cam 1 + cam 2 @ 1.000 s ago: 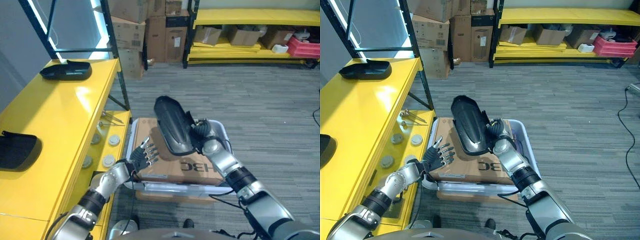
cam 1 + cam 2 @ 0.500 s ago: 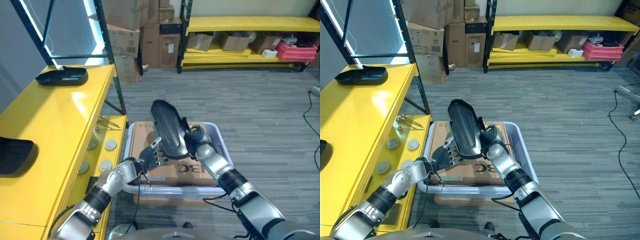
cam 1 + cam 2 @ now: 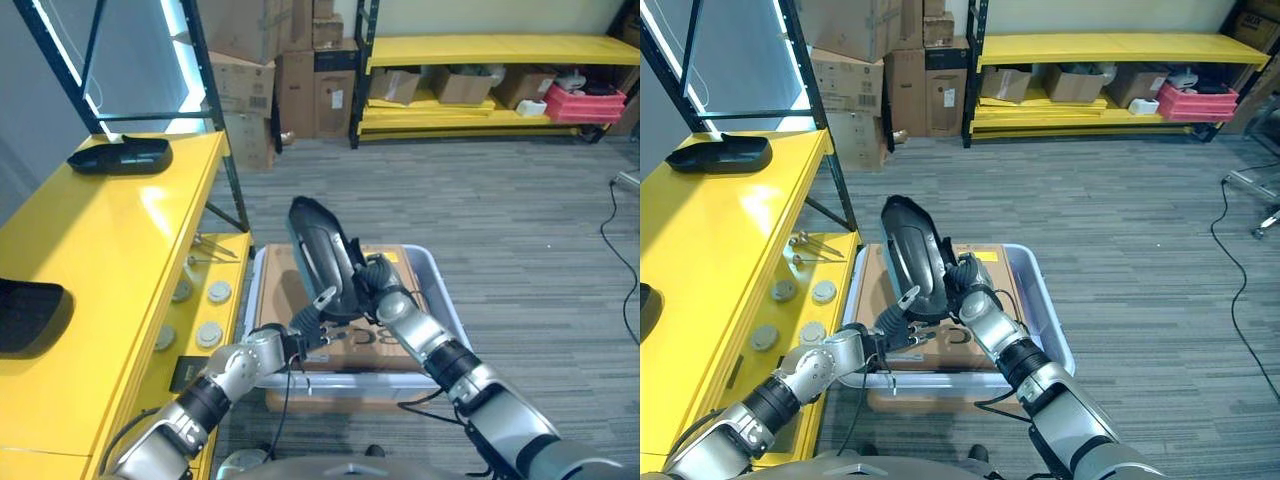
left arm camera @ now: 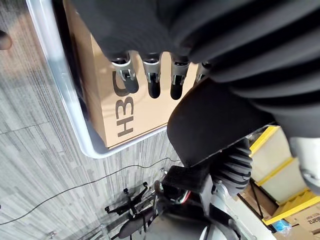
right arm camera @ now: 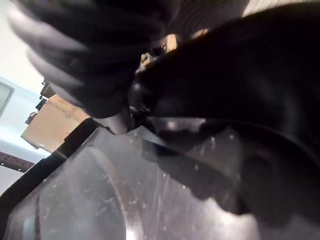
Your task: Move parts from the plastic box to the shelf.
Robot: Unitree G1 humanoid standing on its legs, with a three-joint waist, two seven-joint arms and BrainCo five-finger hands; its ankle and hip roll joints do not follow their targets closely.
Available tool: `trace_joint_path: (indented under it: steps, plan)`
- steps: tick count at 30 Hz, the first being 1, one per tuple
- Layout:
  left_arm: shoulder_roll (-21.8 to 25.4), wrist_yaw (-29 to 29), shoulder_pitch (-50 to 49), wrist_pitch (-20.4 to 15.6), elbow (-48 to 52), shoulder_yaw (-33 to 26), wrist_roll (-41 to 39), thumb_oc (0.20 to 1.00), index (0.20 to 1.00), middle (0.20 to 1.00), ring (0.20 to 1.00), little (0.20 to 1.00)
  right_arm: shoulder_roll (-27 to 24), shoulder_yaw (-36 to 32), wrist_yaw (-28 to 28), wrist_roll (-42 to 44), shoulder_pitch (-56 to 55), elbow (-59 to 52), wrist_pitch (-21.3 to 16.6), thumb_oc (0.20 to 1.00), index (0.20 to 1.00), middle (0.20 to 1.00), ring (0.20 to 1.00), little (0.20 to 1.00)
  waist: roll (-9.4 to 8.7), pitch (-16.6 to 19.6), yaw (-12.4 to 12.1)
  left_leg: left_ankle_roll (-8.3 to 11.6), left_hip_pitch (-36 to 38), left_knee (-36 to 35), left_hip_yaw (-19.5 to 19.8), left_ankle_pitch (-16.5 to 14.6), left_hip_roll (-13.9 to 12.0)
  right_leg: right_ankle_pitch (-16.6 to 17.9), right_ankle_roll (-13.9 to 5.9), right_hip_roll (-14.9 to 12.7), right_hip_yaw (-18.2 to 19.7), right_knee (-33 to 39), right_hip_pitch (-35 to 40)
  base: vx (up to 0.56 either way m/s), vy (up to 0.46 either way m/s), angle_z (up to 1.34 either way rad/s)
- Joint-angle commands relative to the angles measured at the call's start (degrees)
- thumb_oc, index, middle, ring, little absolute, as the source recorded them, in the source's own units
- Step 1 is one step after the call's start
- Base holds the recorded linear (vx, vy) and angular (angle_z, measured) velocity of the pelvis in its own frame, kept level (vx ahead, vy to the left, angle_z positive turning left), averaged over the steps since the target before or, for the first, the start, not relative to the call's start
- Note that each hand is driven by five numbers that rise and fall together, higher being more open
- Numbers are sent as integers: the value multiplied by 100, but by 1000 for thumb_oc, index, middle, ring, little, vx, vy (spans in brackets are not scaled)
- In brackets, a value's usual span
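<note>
Nearest, the left hand is reaching up with relaxed, spread fingers to the lower end of the black part, grasping nothing as yet. Just beyond, the right hand is gripping that long, glossy part from its right side and holding it upright above the cardboard carton that is lying in the plastic box. To the robot's left, the yellow shelf is standing with two similar black parts already lying on its top level, and small discs on the level below. Judged from this pose, a handover or two-handed carry is beginning; done well, the left hand should be cupping the lower end firmly before the right hand is loosening. Farthest, cardboard cartons are standing against the wall.
</note>
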State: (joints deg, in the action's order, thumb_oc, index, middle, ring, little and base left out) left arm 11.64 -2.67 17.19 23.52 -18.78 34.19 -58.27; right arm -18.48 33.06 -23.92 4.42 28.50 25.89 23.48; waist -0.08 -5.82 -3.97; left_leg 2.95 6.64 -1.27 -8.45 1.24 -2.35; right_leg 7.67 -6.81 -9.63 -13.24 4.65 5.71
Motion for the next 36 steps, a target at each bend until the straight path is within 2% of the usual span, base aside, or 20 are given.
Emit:
trace_joint_path:
  steps: [1, 2, 3, 4, 6, 15, 21, 23, 24, 26, 27, 29, 30, 32, 36]
  plan:
    - [-854, -109, 1065, -632, -107, 363, 41, 1000, 1000, 1000, 1000, 1000, 297, 309, 54, 16, 873, 65, -311, 200, 200, 200, 200, 200, 177, 203, -144, -87, -142, 24, 197, -394, 71, -625, -427, -116, -126, -421, -57, 0, 0, 0]
    - [-851, -104, 1069, -646, -97, 365, 50, 1000, 1000, 1000, 1000, 1000, 300, 312, 56, 18, 873, 66, -311, 200, 200, 200, 200, 200, 176, 203, -146, -87, -141, 24, 198, -395, 71, -626, -428, -116, -128, -422, -56, 0, 0, 0]
    - [-829, -108, 1088, -729, -59, 371, 135, 887, 887, 887, 887, 887, 308, 320, 72, 10, 867, 67, -314, 200, 200, 200, 200, 200, 175, 206, -152, -83, -140, 23, 206, -394, 72, -625, -432, -120, -137, -424, -52, 0, 0, 0]
    - [-819, -84, 1094, -801, -38, 379, 171, 614, 614, 614, 614, 614, 307, 327, 92, 11, 861, 65, -317, 200, 200, 200, 200, 200, 175, 206, -152, -82, -135, 22, 207, -393, 72, -625, -432, -120, -141, -424, -48, 0, 0, 0]
    - [-804, -10, 1113, -924, 15, 371, 252, 200, 200, 200, 200, 200, 306, 342, 110, -10, 839, 69, -340, 200, 200, 200, 200, 200, 175, 206, -158, -85, -129, 16, 214, -392, 79, -627, -428, -116, -145, -421, -39, 0, 0, 0]
    - [-682, 155, 1137, -1206, 166, 269, 514, 200, 200, 200, 200, 200, 307, 374, 67, 211, 775, 64, -298, 200, 200, 200, 200, 200, 170, 192, -202, -81, -118, 10, 246, -385, 84, -624, -430, -118, -166, -415, -11, 0, 0, 0]
    - [-600, 240, 1177, -1460, 284, 236, 741, 200, 200, 200, 200, 200, 416, 271, 30, 988, 693, 68, -256, 200, 200, 200, 200, 200, 174, 166, -225, -74, -97, -10, 279, -380, 80, -625, -426, -120, -191, -410, 10, 0, 0, 0]
    - [-554, 241, 1242, -1559, 478, 216, 883, 200, 200, 200, 200, 200, 603, 174, 31, 2040, 627, 96, -326, 200, 200, 200, 200, 200, 182, 136, -249, -61, -91, -4, 308, -369, 73, -623, -416, -126, -216, -418, 27, 0, 0, 0]
    - [-550, 253, 1245, -1552, 490, 216, 881, 200, 200, 200, 200, 200, 612, 169, 9, 2102, 624, 96, -328, 200, 200, 200, 200, 200, 181, 135, -250, -60, -89, -6, 309, -369, 73, -623, -416, -126, -218, -416, 30, 0, 0, 0]
    - [-490, 442, 1320, -1651, 664, 213, 1082, 200, 200, 200, 200, 200, 818, 25, 231, 3023, 498, 139, -513, 216, 216, 216, 216, 216, 175, 124, -279, -46, -70, -25, 339, -350, 69, -620, -403, -120, -253, -397, 67, 9, -10, 4]
    - [-454, 534, 1343, -1681, 749, 175, 1194, 200, 200, 200, 200, 200, 872, -22, 323, 3296, 421, 125, -551, 1000, 1000, 1000, 1000, 1000, 172, 129, -296, -42, -55, -43, 348, -341, 62, -622, -399, -116, -279, -382, 93, 0, 0, 0]
    - [-407, 555, 1373, -1748, 783, 146, 1400, 200, 200, 200, 200, 200, 925, -100, 315, 3548, 343, 125, -685, 1000, 1000, 1000, 1000, 1000, 161, 140, -319, -38, -49, -54, 372, -331, 60, -617, -400, -115, -312, -363, 115, 0, 0, 0]
    - [-384, 720, 1414, -1881, 815, 124, 1569, 200, 200, 200, 200, 200, 953, -229, 261, 3814, 291, 121, -840, 1000, 1000, 1000, 1000, 1000, 143, 156, -338, -35, -61, -51, 393, -321, 50, -618, -400, -112, -336, -354, 118, 0, 0, 0]
    - [-327, 875, 1439, -1921, 887, 61, 1615, 200, 200, 200, 200, 200, 949, -343, 230, 4145, 232, 108, -952, 1000, 1000, 1000, 1000, 1000, 139, 176, -339, -28, -66, -43, 404, -314, 40, -627, -402, -105, -338, -360, 116, -15, 5, 1]
    - [-156, 934, 1423, -1936, 946, -92, 1641, 200, 200, 200, 200, 200, 786, -683, 239, 4285, 50, -31, -1075, 1000, 1000, 1000, 1000, 1000, 120, 196, -301, -32, -89, 21, 387, -324, 16, -648, -402, -96, -315, -384, 101, -9, 3, 0]
